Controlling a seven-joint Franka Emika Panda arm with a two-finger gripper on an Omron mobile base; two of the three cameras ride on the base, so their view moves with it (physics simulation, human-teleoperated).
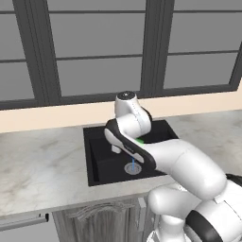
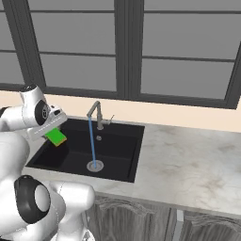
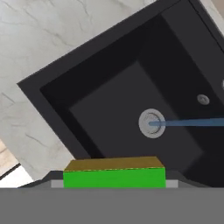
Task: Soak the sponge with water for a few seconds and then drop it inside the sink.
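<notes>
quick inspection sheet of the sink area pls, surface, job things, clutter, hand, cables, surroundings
surface: pale marbled counter around the sink, wooden cabinet fronts below.
job's things: black sink with a round silver drain; water runs from the grey faucet down onto the drain; green sponge with a yellow-orange layer is held above the sink's left part, off to the side of the stream.
clutter: nothing seen.
hand: hand shut on the sponge, over the basin.
cables: nothing seen.
surroundings: dark-framed windows behind the counter, with a cream wall strip beneath them.
</notes>
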